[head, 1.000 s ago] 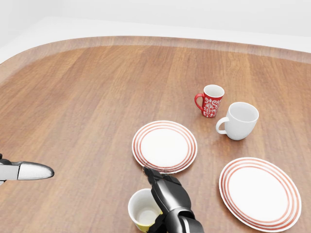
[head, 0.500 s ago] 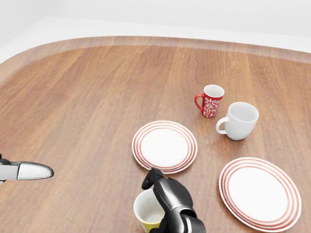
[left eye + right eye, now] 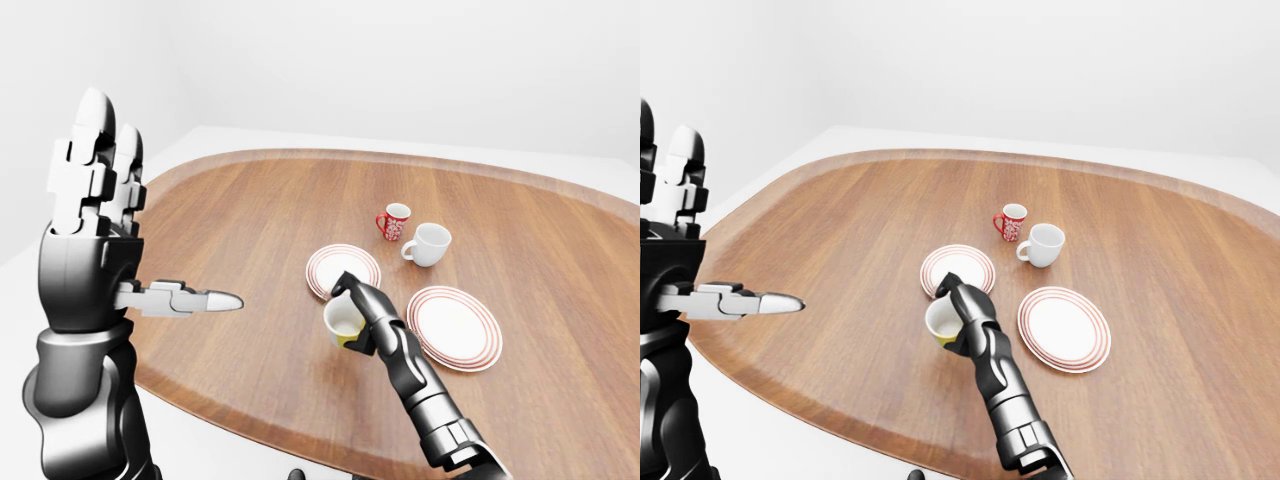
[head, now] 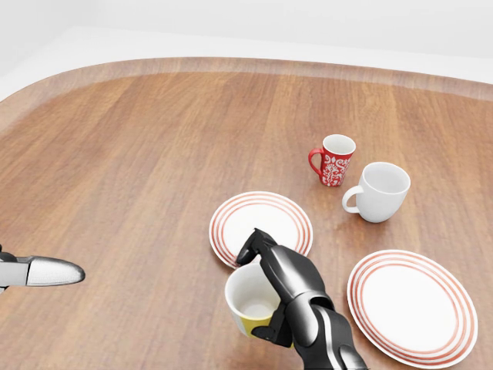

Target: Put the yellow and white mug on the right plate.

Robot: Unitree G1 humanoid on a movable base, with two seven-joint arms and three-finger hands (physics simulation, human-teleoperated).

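Observation:
The yellow and white mug (image 4: 250, 302) hangs above the wooden table (image 4: 139, 154), near the bottom middle of the head view. My right hand (image 4: 266, 289) is shut on its right side, fingers curled over the rim. The mug overlaps the lower edge of the left plate (image 4: 260, 230). The right plate (image 4: 412, 305), white with red rings, lies bare to the right of the hand. My left hand (image 3: 95, 220) is raised at the far left of the left-eye view, open, fingers up and thumb pointing right, holding nothing.
A red patterned mug (image 4: 334, 160) and a plain white mug (image 4: 380, 191) stand above the two plates in the head view. The table's curved edge (image 4: 231, 65) runs along the top, with white floor beyond.
My right hand has lifted the yellow and white mug off the table and carried it up and slightly right, toward the left plate's lower edge. The left hand has stayed put.

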